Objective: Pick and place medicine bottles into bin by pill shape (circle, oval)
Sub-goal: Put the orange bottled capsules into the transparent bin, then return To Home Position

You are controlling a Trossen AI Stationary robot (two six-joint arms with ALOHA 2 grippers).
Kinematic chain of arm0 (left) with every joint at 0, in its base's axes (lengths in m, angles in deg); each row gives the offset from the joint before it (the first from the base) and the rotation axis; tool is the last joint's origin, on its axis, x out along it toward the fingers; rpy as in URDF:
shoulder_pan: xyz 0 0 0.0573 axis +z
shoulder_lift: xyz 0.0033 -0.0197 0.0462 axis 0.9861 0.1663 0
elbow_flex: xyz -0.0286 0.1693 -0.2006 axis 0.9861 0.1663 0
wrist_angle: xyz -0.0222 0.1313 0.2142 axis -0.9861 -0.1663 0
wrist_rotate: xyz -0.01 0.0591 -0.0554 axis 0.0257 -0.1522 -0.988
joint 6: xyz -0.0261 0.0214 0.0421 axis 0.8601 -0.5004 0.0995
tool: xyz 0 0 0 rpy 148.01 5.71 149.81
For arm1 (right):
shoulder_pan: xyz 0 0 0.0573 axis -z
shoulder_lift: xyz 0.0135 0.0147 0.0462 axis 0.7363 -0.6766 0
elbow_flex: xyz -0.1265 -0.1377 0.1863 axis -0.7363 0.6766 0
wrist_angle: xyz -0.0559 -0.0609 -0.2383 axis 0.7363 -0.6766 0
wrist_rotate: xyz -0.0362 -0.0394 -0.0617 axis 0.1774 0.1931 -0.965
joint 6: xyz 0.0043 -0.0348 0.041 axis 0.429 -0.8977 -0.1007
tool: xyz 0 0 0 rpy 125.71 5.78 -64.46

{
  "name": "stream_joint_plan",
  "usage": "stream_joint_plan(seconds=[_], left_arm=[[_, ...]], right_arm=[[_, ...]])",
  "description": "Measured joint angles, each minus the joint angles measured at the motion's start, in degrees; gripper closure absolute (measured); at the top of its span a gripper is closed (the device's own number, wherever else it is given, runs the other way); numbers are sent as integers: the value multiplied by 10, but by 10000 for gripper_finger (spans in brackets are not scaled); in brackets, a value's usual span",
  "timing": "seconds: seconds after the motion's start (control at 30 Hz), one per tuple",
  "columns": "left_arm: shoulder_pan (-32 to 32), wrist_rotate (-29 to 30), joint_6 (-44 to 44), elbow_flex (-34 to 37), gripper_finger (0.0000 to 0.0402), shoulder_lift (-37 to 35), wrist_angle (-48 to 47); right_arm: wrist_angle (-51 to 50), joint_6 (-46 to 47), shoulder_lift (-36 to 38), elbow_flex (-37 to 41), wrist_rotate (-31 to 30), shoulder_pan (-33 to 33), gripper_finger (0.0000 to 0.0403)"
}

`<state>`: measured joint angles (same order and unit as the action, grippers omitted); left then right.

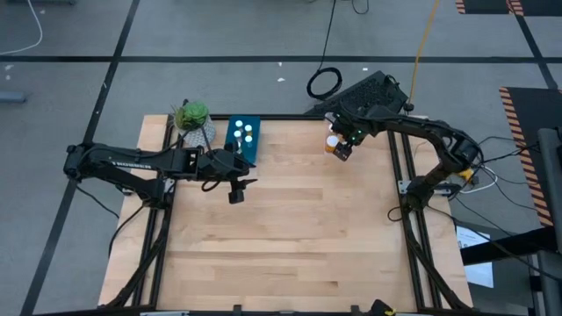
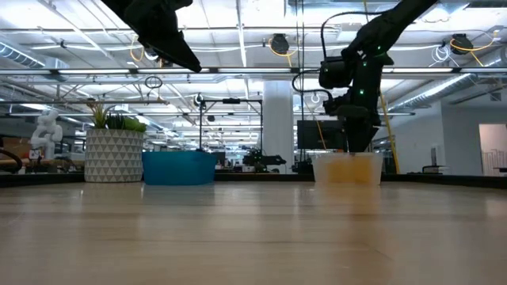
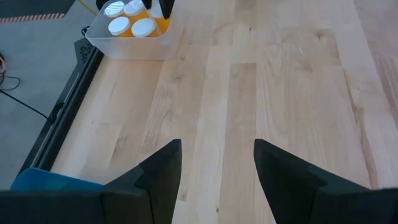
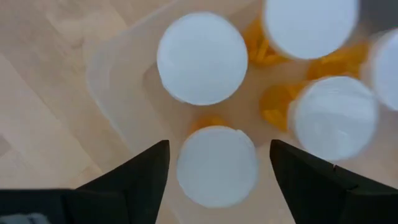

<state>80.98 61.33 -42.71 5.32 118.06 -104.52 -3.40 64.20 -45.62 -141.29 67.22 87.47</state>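
Our right gripper (image 4: pixel 217 165) hangs released, an orange-bodied medicine bottle (image 4: pixel 217 164) directly beneath: light, rigid, probably slippery; we'd pinch its white cap.

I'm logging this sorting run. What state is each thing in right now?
Left gripper: open, empty, above bare table.
Right gripper: open, over the clear bin, a white-capped bottle between its fingers.
Clear bin: holds capped orange bottles.
Blue bin: holds capped bottles.
Plant: upright.
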Motion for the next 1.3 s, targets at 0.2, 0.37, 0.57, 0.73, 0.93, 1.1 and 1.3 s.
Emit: stream_joint_plan(seconds=[0.2,0.37,0.57,0.73,0.93,1.1,1.3], left_arm=[[0,5,2,0,197,-1,-5],[0,22,16,0,197,-25,-28],[-3,58,45,19,207,-74,-32],[-5,58,44,106,261,-136,77],[-39,91,55,207,352,-218,145],[-79,124,51,273,395,-260,191],[-77,125,-5,302,368,-262,188]], right_arm=[[-21,4,60,0,-13,0,131],[-22,27,138,1,-12,-30,131],[73,40,263,57,-33,-128,135],[167,34,362,130,-86,-216,164],[252,10,462,225,-104,-297,220],[292,0,515,292,-103,-340,272],[331,-15,550,361,-103,-365,332]])
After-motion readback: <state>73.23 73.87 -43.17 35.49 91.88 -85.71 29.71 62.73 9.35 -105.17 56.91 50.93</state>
